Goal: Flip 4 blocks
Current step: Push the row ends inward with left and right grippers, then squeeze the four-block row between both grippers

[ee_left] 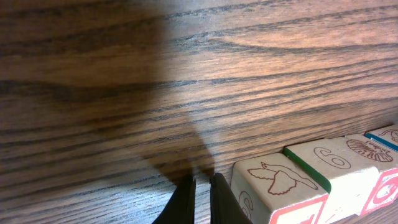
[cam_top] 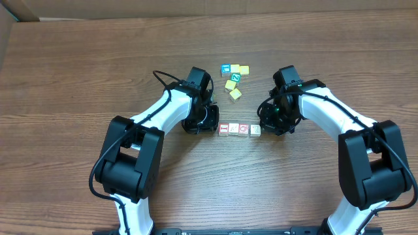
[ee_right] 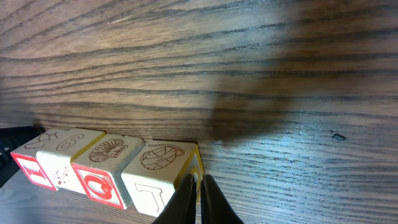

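Left gripper (ee_left: 202, 190) and right gripper (ee_right: 200, 190), clenched empty, flank 4 blocks (cam_top: 239, 129) showing 6, Q.

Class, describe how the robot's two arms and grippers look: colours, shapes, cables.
Both the left arm and right arm have smooth white links joined by chunky black joint housings. A thin black cable loops along the left arm. The left gripper and right gripper end in slim, dark, tapering fingers.
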Robot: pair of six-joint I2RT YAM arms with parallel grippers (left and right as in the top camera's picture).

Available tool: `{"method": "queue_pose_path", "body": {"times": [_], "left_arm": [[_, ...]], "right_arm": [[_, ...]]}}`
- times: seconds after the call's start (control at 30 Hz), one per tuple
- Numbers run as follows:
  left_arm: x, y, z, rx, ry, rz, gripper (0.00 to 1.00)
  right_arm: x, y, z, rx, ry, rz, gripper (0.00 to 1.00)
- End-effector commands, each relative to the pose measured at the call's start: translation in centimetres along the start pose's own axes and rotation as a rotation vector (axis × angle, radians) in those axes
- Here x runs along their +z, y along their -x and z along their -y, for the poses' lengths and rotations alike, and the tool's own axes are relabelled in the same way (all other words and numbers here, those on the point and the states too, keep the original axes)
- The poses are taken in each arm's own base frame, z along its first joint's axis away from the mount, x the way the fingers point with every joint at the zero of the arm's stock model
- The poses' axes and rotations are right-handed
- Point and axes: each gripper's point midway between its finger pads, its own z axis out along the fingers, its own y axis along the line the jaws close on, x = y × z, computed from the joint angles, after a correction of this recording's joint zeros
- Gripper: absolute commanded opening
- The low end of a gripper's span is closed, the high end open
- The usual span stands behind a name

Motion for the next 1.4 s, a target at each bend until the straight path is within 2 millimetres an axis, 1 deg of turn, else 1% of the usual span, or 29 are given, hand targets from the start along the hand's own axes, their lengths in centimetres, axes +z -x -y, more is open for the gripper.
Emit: {"method": "queue_pose_path", "body": {"times": [0.0, 0.1, 0.33, 0.47, 0.77, 1.0, 1.23, 1.27, 1.37], "left_arm": [[1.4, -0.4, -0.6, 0.003, 0.025, -0.027, 0.05], [1.4, -0.4, -0.6, 0.004, 0.025, -0.026, 0.05], [1.4, -0.4, -0.6, 0.004, 0.025, -0.026, 0.05], [1.4, -0.4, -0.6, 0.004, 0.025, -0.027, 0.05], [1.4, -0.3, -0.6, 0.005, 0.024, -0.024, 0.04], [1.4, -0.8, -0.8, -0.001, 0.031, -0.041, 0.04], [1.4, -0.6, -0.7, 0.002, 0.028, -0.034, 0.04], [1.4, -0.8, -0.7, 0.000, 0.030, -0.040, 0.04], [1.3, -1.4, -1.0, -0.007, 0.040, -0.066, 0.04]], "right_arm": [[-0.1, -0.1, -0.1, 0.000, 0.010, 0.001, 0.07], [-0.1, -0.2, -0.3, -0.002, 0.013, -0.003, 0.07], [0.3, -0.8, -1.6, -0.014, 0.032, -0.012, 0.08], [0.4, -1.0, -2.0, -0.024, 0.034, -0.011, 0.08], [0.5, -0.9, -2.1, 0.010, 0.034, -0.005, 0.09], [0.6, -1.8, -2.3, 0.019, 0.029, -0.037, 0.09], [1.0, -2.2, -3.4, -0.018, 0.035, -0.035, 0.14], [1.1, -2.3, -3.5, -0.022, 0.035, -0.036, 0.14], [1.2, -2.7, -3.8, -0.034, 0.033, -0.043, 0.06]]}}
